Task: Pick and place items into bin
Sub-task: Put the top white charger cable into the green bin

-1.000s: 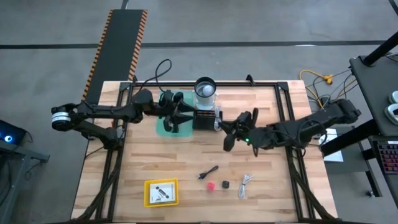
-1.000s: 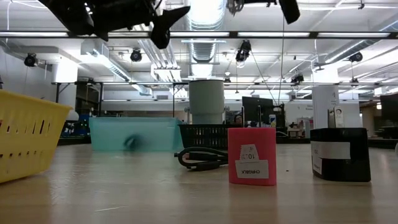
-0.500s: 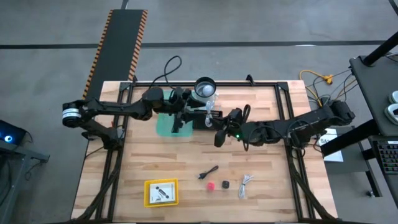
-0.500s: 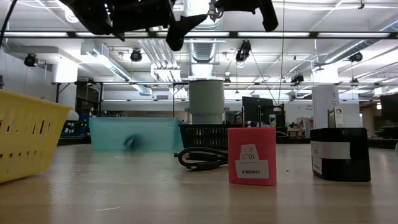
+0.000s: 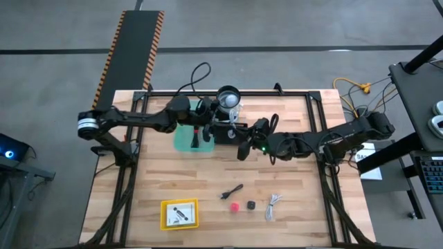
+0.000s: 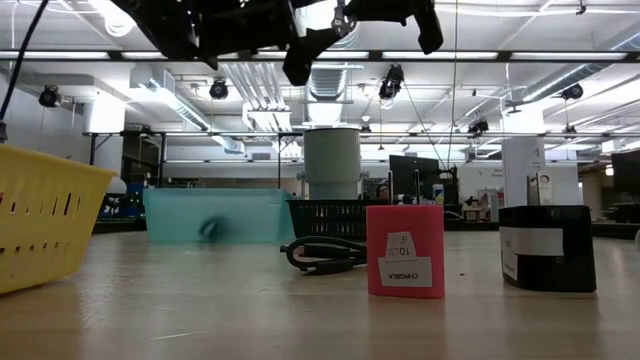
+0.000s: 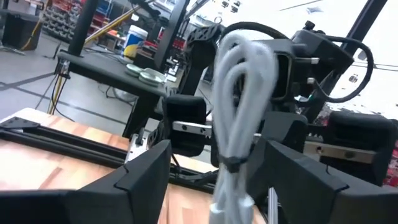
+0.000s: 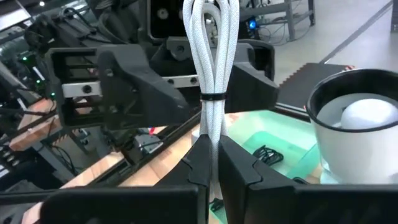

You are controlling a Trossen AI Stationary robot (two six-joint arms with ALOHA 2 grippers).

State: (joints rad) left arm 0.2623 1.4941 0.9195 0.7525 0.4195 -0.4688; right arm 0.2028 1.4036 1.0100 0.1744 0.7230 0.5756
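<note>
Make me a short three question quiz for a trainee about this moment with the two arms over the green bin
1. True or false: the right gripper is shut on the white cable.
2. Which container holds a black cable? A) yellow basket B) green bin C) white cup
3. Fill in: the left gripper faces the cable with its fingers ____.

Key: 1 true; 2 B; 3 open
</note>
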